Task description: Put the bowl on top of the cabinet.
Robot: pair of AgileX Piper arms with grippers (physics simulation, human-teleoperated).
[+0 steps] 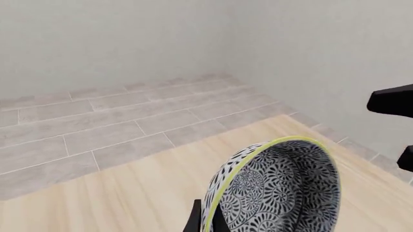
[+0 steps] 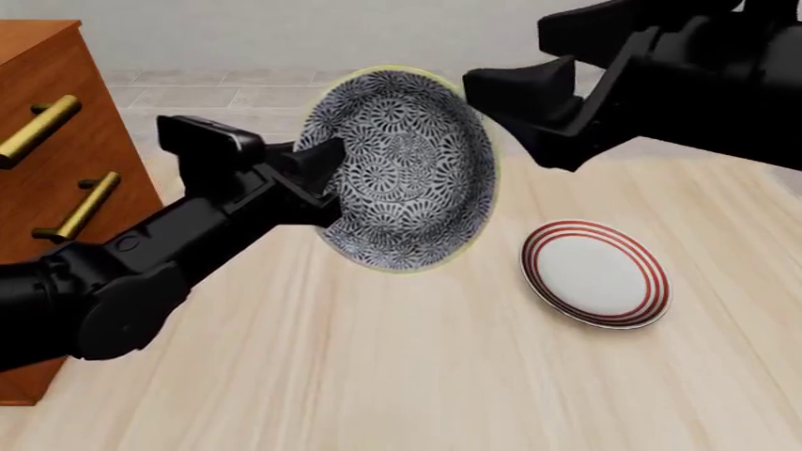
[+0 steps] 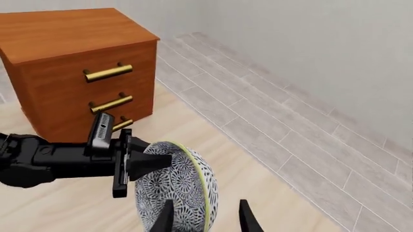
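The black-and-white patterned bowl hangs tilted on edge above the table, its inside facing the front camera. My right gripper is shut on its left rim; the right wrist view shows the fingers pinching the yellowish rim of the bowl. My left gripper is open at the bowl's upper right edge. Seen from the left wrist, the left gripper is near the bowl without closing. The reddish-brown cabinet stands at the far left, and its flat top is bare.
A white plate with red rings lies on the wooden table, right of the bowl. Brass bar handles stick out of the cabinet's front. Grey floor tiles and a pale wall lie beyond the table.
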